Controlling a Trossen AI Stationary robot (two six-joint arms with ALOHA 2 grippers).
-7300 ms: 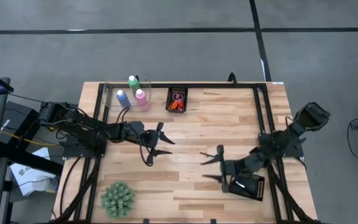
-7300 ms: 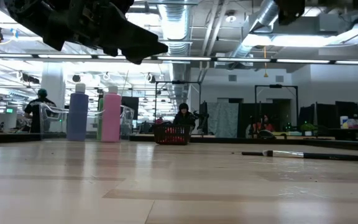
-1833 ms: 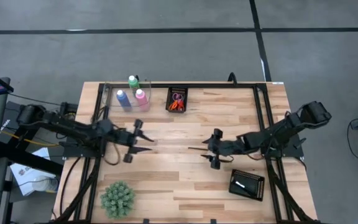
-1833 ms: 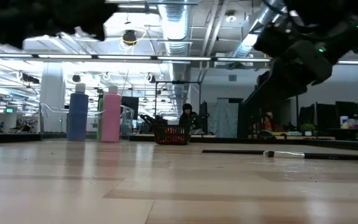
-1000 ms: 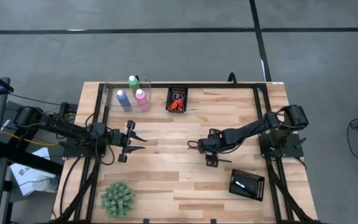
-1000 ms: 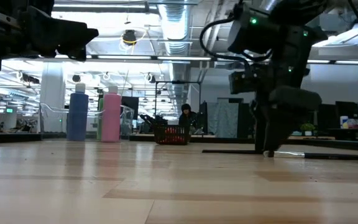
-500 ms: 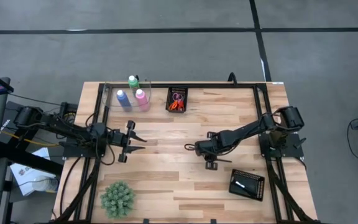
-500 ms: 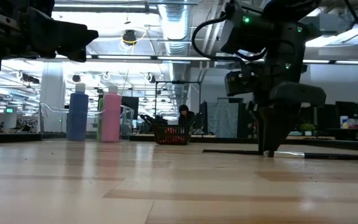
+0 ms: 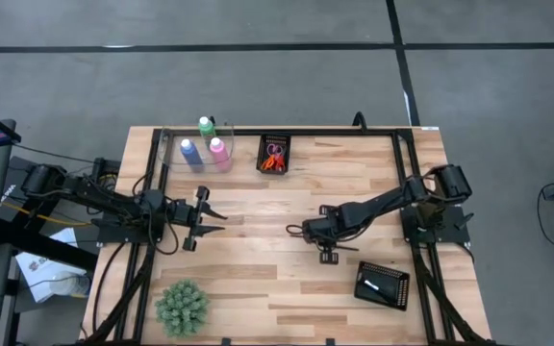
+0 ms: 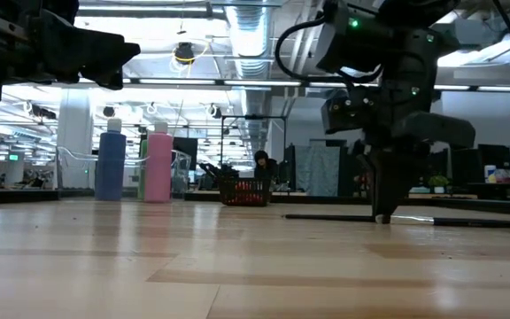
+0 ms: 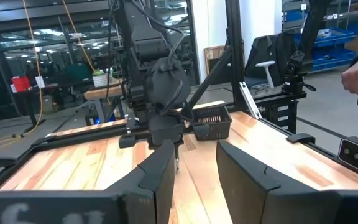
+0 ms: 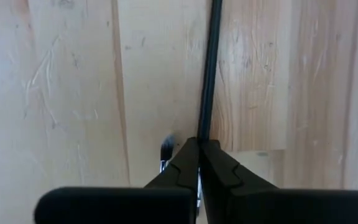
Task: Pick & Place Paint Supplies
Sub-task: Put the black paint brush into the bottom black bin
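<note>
No lettering, label, brand, number or sign can be read anywhere in these views. The three bottles point(image 9: 205, 144) at the tabletop's point(image 9: 354, 183) far edge show plain blue, pink and green sides. The room behind the tabletop shows people, furniture, lights and fittings, and any print there is too small to make out.

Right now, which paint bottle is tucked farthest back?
The green bottle. It stands behind the blue bottle and pink bottle, which sit side by side in front of it.
</note>
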